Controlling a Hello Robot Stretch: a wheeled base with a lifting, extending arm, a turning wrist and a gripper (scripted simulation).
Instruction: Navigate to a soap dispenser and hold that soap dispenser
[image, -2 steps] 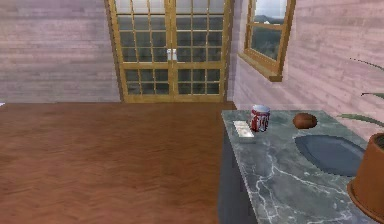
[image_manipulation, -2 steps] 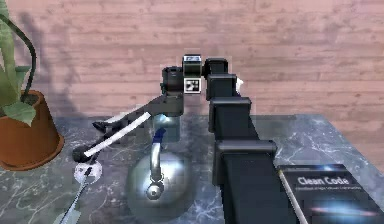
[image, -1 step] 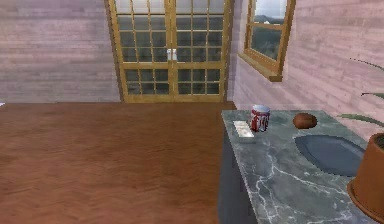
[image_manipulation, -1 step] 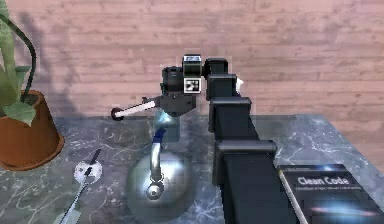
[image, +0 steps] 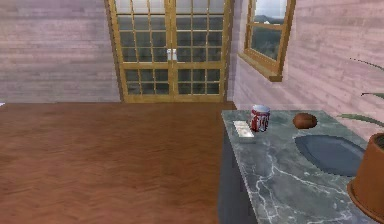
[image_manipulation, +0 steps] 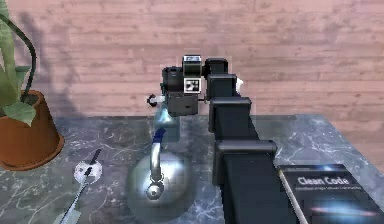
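The gripper (image_manipulation: 160, 102) is at the pale-blue top of the soap dispenser (image_manipulation: 160, 186); I cannot tell whether it holds anything. The dispenser is a small, see-through pale-blue bottle, standing on the grey marble worktop (image_manipulation: 110, 136).

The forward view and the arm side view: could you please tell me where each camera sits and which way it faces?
Forward view: on the robot, facing ahead and slightly down across the brown wooden floor to the yellow-framed glass double doors; grey marble counter at right.
Arm side view: on the robot's body, facing sideways across that counter to a pink plank wall; the dark square arm and its hand show.
Shared: the counter and the terracotta pot with green leaves.
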